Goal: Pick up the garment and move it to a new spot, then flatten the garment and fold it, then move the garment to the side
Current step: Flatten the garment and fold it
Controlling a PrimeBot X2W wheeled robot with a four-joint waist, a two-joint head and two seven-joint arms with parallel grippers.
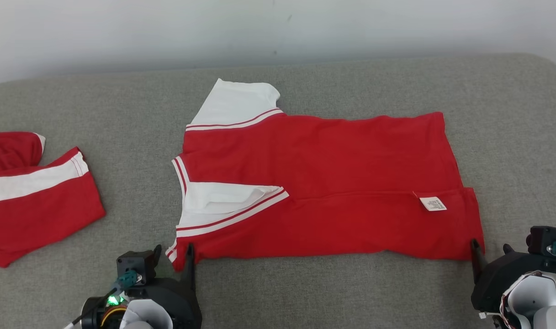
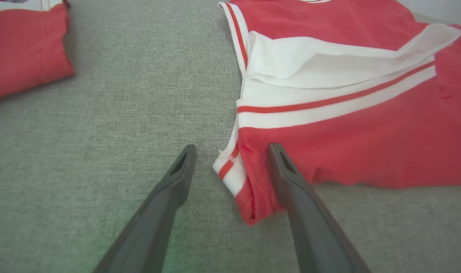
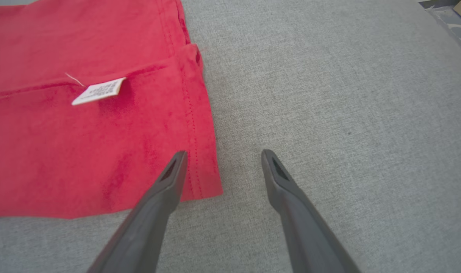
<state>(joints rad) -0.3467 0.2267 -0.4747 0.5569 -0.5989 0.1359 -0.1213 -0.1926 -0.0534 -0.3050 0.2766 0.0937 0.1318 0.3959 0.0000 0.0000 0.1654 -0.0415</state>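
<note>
The red shirt point(image 1: 323, 183) lies lengthwise between both end effectors, collar end at the left end effector point(image 1: 173, 249), hem at the right end effector point(image 1: 490, 246); both gape apart, possibly touching cloth.

A rumpled red top point(image 1: 31, 196) with a white band lies at the left edge of the grey padded surface point(image 1: 305, 292), partly cut off from view. A pale wall point(image 1: 278, 27) rises behind the far edge.
</note>
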